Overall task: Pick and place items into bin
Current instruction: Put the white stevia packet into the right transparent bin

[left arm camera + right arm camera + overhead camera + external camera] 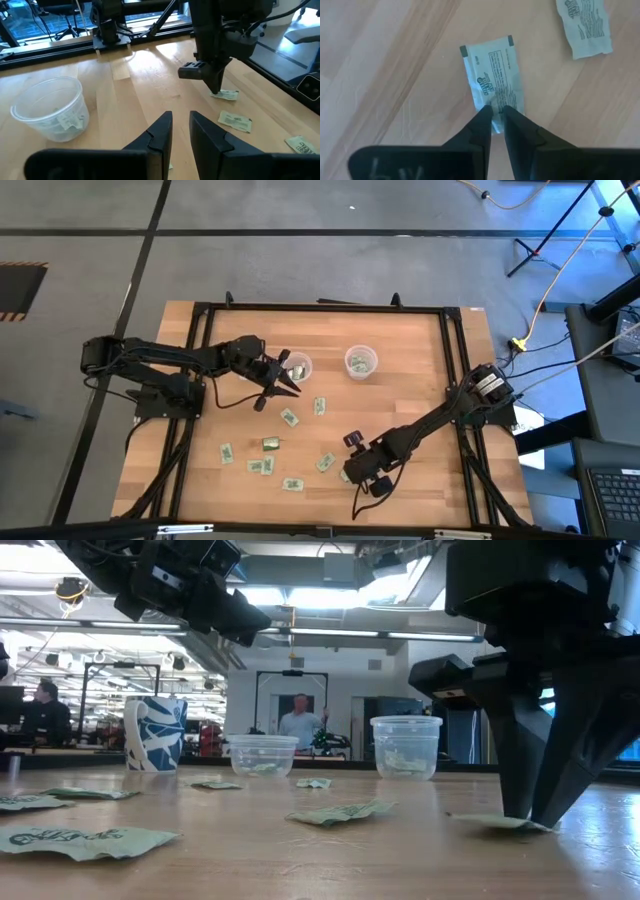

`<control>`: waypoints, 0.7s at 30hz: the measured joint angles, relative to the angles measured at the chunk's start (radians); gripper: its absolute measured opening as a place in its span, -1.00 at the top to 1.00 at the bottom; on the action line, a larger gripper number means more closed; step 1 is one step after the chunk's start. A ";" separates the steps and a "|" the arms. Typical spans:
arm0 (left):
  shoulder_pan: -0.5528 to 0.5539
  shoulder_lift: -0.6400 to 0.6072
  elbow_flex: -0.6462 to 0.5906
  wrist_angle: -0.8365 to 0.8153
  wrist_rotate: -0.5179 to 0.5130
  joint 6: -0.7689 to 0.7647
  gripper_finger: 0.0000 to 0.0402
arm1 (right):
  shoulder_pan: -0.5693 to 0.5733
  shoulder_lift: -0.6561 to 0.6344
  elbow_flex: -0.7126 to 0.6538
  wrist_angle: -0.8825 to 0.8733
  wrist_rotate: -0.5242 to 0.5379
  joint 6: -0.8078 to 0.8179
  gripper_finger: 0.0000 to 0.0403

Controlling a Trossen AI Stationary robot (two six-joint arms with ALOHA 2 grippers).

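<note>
The right gripper point(496, 116) points down at the wooden table point(420, 370), near its front edge, its two dark fingers pinched together on the end of a small flat pale-green-and-white wrapped packet point(492, 80) that still lies flat on the wood; in the low view the fingertips point(520, 812) meet in a narrow V on that packet's edge. A second packet of the same kind point(585, 27) lies near it, apart. The left gripper point(285, 383) hovers above the table just beside a clear plastic cup point(298, 367) that holds a few packets, its fingers nearly together with a slim gap and nothing between them. A second clear plastic cup point(360, 362) with packets inside stands to the right, and more loose packets point(260, 466) are scattered across the front half of the table.
</note>
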 joint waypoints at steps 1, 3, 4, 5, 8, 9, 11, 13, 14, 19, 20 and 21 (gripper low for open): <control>0.000 0.000 0.000 0.000 0.000 0.000 0.70 | 0.000 0.000 0.000 -0.001 0.000 0.001 0.74; 0.000 0.000 0.000 0.000 0.000 0.000 0.70 | 0.000 0.001 0.000 -0.002 0.000 0.001 0.74; 0.000 0.000 0.000 0.000 0.000 0.000 0.70 | 0.000 0.001 0.000 -0.004 0.000 0.000 0.74; 0.000 0.000 0.000 0.001 0.000 0.000 0.70 | 0.000 0.001 0.000 -0.007 0.000 -0.001 0.74; 0.000 0.000 0.000 0.000 0.000 0.000 0.70 | 0.000 0.001 0.000 -0.013 0.000 0.001 0.77; 0.000 0.000 0.000 0.000 0.000 0.000 0.70 | 0.000 0.002 0.000 -0.014 0.000 0.001 0.80; 0.000 0.000 0.000 0.000 0.000 0.000 0.70 | 0.000 0.002 0.000 -0.017 0.000 0.001 0.87; 0.000 0.000 0.000 0.000 0.000 0.000 0.70 | -0.001 0.002 0.000 -0.018 0.000 0.001 0.96; 0.000 0.000 0.000 0.000 0.000 0.000 0.70 | -0.001 0.002 0.000 -0.019 0.001 0.001 0.97; 0.000 0.000 0.000 0.000 0.000 0.000 0.70 | 0.000 -0.005 -0.001 -0.033 0.014 0.007 0.98; 0.000 0.000 0.000 0.000 0.000 0.000 0.70 | 0.000 -0.013 -0.002 -0.044 0.031 0.008 0.98; 0.000 0.000 0.000 0.001 0.000 0.000 0.70 | 0.000 -0.024 -0.005 -0.064 0.053 0.010 0.99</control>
